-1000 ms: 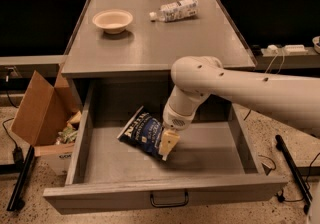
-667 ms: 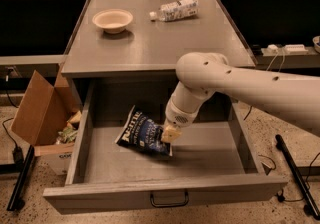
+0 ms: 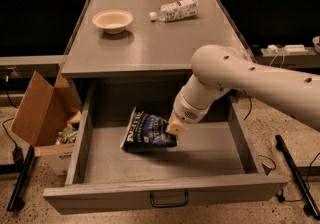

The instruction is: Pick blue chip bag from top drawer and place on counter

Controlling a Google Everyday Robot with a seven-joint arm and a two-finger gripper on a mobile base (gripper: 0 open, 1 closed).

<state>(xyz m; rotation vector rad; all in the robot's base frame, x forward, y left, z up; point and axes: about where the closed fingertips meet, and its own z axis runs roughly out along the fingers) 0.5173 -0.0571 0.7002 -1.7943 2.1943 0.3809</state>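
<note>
Since the earlier frame, the gripper [image 3: 176, 127] has been moving mostly upward. It is now pressing against the right edge of the blue chip bag [image 3: 147, 133]. It is already clamping the foil.

The bag is sitting inside the top drawer [image 3: 165, 188], left of the floor's centre and nearer the back wall than the front panel, and it is leaning up on its right side rather than lying flat.

The step in hand appears to be the lift, which has just begun. The next move is likely calling for a firm hold on the crinkly edge during a straight rise above the side walls. After that the arm should be pulling forward enough to clear the front edge of the counter [image 3: 150, 50], which is overhanging the drawer's back.

On the counter, a bowl [image 3: 113, 20] is resting near the back left corner and a plastic bottle [image 3: 175, 10] is lying near the back edge. Setting the bag near the front edge would be keeping it apart from both.

A cardboard box [image 3: 42, 113] is standing outside the drawer's left wall.
</note>
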